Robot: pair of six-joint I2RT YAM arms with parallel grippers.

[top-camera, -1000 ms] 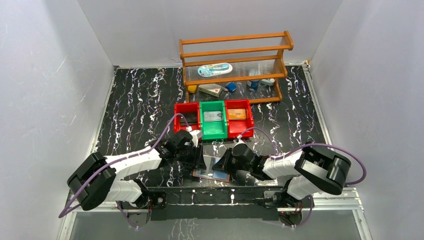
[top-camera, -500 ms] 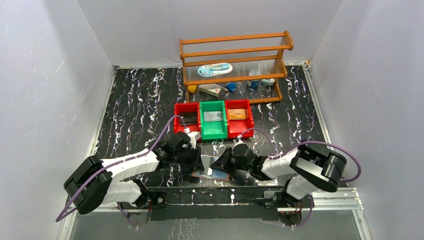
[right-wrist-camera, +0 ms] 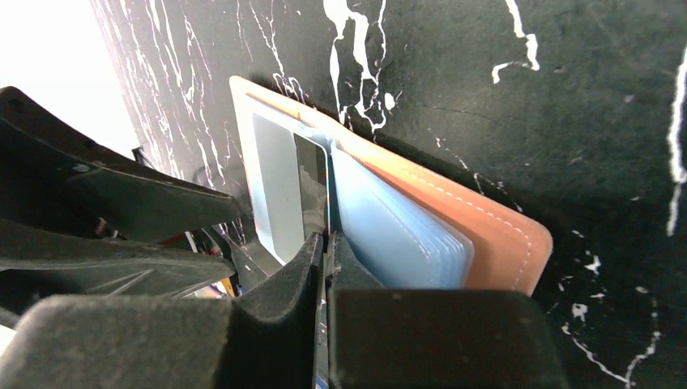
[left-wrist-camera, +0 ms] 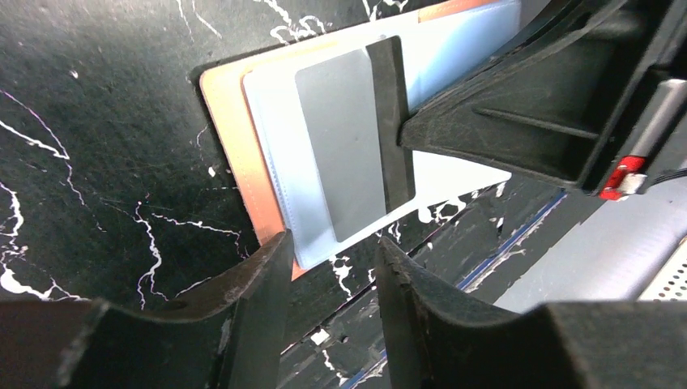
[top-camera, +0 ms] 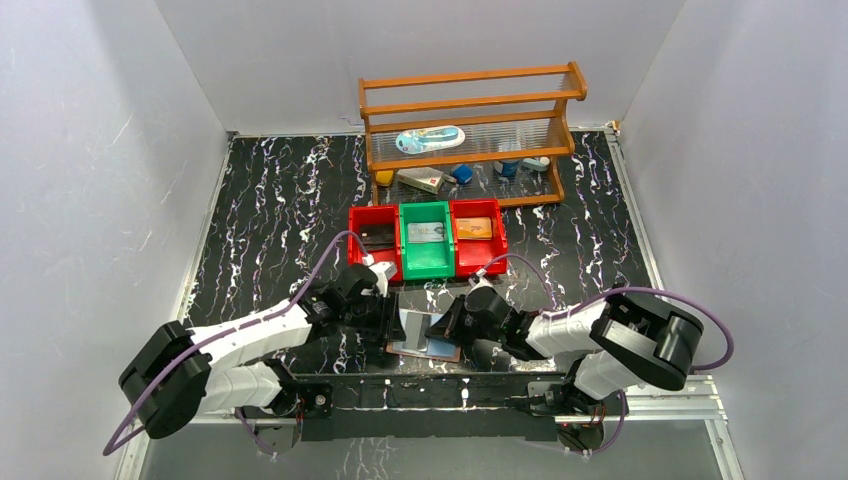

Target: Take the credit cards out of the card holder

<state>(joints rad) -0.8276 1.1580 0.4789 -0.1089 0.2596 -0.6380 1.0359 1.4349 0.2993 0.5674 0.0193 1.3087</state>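
Note:
The card holder (top-camera: 424, 345) lies open near the table's front edge, pinkish-brown with clear blue sleeves. In the left wrist view the card holder (left-wrist-camera: 231, 130) shows a silver-grey credit card (left-wrist-camera: 344, 142) with a black stripe inside its top sleeve. My left gripper (left-wrist-camera: 330, 247) is open, its fingers at the near end of that sleeve, around nothing. My right gripper (right-wrist-camera: 326, 247) is shut on a thin sleeve leaf at the card's striped edge (right-wrist-camera: 312, 186), beside the sleeve stack (right-wrist-camera: 397, 235). In the top view the grippers, left (top-camera: 393, 320) and right (top-camera: 441, 327), face each other over the holder.
A row of bins stands behind: a red bin (top-camera: 358, 250) with a dark card, a green bin (top-camera: 427, 264) with a grey card, a red bin (top-camera: 478, 262) with an orange card. A wooden shelf (top-camera: 470, 90) with small items stands at the back.
My left arm's elbow has swung lower and to the left, and its gripper has shifted slightly at the card holder. My right gripper has just closed at the holder.

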